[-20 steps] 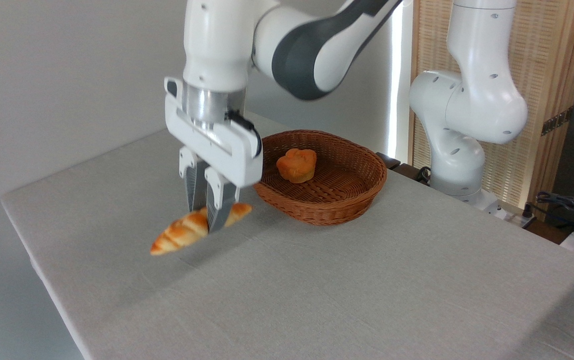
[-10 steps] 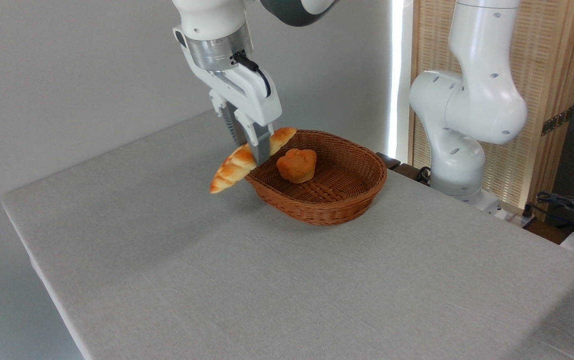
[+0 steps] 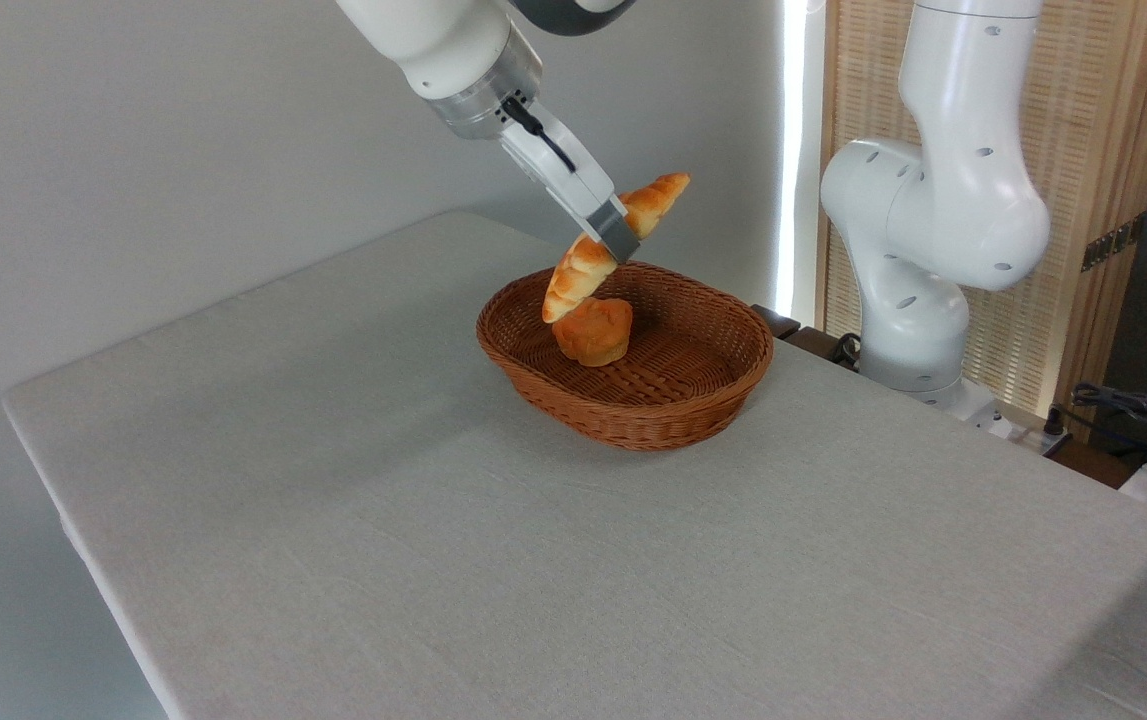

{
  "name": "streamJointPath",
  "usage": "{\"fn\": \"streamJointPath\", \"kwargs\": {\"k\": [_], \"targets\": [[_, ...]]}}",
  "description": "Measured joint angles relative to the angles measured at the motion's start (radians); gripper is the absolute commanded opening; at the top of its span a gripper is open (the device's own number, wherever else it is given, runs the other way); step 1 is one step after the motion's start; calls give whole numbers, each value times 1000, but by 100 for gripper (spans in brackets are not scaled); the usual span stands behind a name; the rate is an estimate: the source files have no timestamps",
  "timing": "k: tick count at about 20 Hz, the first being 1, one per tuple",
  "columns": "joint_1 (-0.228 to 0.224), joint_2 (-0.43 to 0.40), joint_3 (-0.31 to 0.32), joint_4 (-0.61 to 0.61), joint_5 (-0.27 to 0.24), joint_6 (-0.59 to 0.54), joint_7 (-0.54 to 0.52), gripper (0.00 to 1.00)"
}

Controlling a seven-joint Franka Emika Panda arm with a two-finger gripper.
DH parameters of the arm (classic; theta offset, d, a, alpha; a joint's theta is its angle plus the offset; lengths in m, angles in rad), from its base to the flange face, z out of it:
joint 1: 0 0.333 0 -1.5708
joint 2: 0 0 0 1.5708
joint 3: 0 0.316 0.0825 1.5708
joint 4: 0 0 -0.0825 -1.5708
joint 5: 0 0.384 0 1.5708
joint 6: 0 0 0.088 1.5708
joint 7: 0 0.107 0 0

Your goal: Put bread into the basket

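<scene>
My gripper [image 3: 615, 236] is shut on the middle of the bread [image 3: 578, 278], a long golden-orange croissant. The croissant hangs tilted in the air above the back of the basket [image 3: 633, 425], its lower end down to the left and its upper end [image 3: 661, 194] up to the right. The basket is an oval reddish-brown wicker one standing on the table. Inside it sits a small round muffin-shaped bun [image 3: 593, 332], just under the croissant's lower tip.
The grey cloth-covered table [image 3: 453, 540] stretches to the left and front of the basket. The arm's white base [image 3: 918, 300] stands behind the table's right side, before a wooden slatted screen [image 3: 1103, 180]. Cables [image 3: 1133, 410] lie at the far right.
The gripper has carried the bread up off the table and to the right, from left of the basket to above it. The croissant now tilts more steeply.
</scene>
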Motion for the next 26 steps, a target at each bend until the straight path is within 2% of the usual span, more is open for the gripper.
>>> {"fn": "streamJointPath", "kwargs": {"k": [6,17,20,26], "targets": [[0,9,0,-14,2,0,47,100],[-15,21,0,-14,14,5,52,100],[-15,20,7,-7,27,110,52,100],[-6,15,35,16,88,436,51,100]]}}
